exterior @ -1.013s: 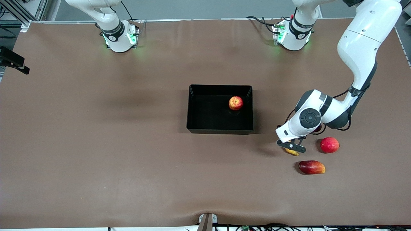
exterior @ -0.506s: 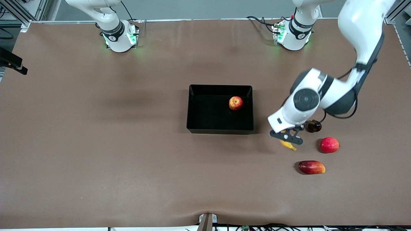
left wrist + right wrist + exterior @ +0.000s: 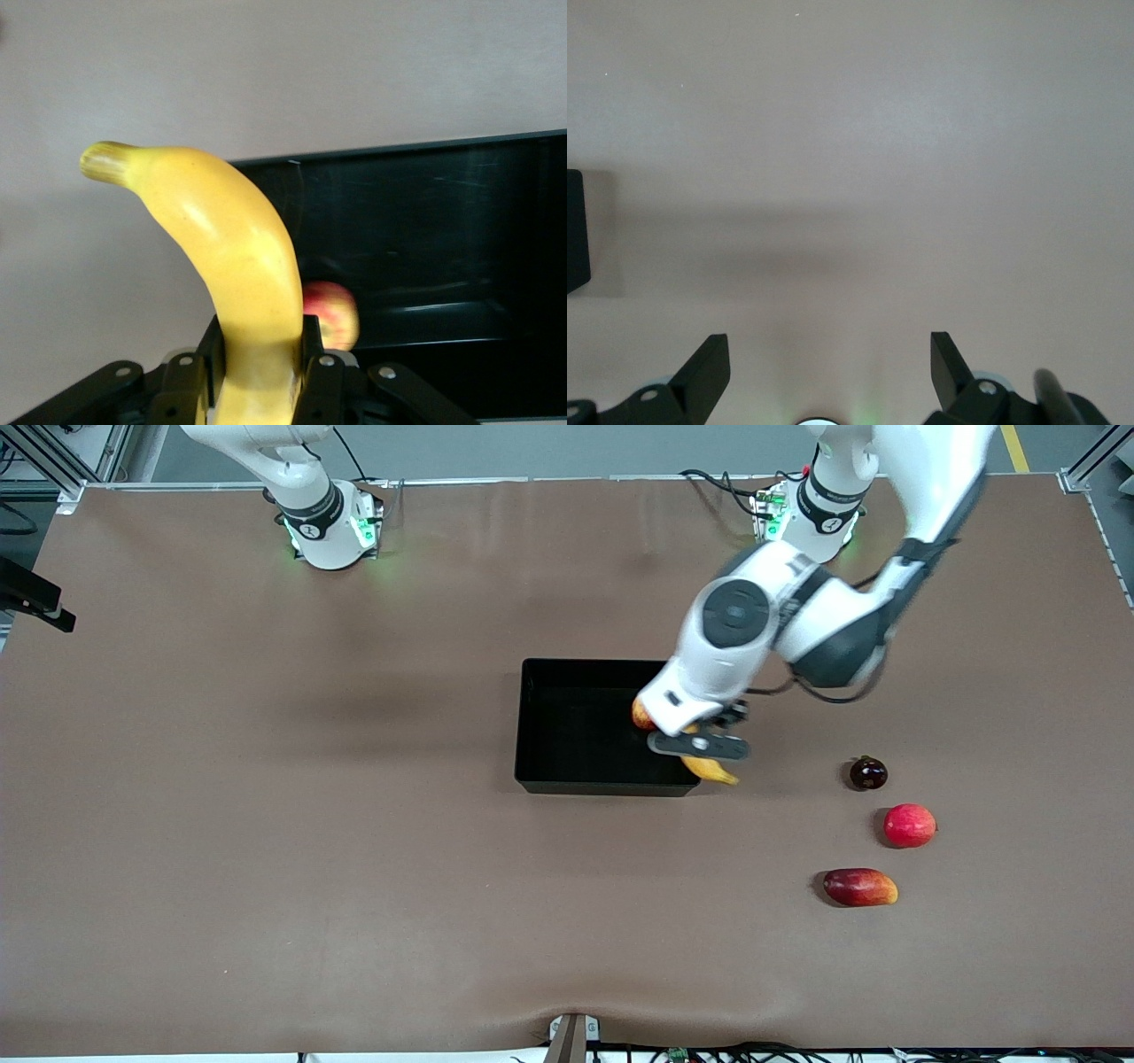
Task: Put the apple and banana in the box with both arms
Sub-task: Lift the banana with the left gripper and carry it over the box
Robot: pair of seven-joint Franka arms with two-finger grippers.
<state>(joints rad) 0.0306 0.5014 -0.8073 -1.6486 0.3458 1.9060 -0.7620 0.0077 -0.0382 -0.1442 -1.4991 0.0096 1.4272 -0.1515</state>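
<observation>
I have the left gripper (image 3: 699, 745) clamped on the banana (image 3: 232, 266) over the box's (image 3: 532, 726) left-arm-end wall; apple (image 3: 332, 314) inside it. Right gripper (image 3: 828, 372) waits, fingers spread.

A high front camera faced both arms' bases across the table (image 3: 266, 824). Wrist cameras looked down closely; front and left wrist views shared the box (image 3: 567, 766) (image 3: 425, 212).

Apple (image 3: 640, 714) lies in box (image 3: 567, 784); banana (image 3: 710, 769) hangs over its edge.
</observation>
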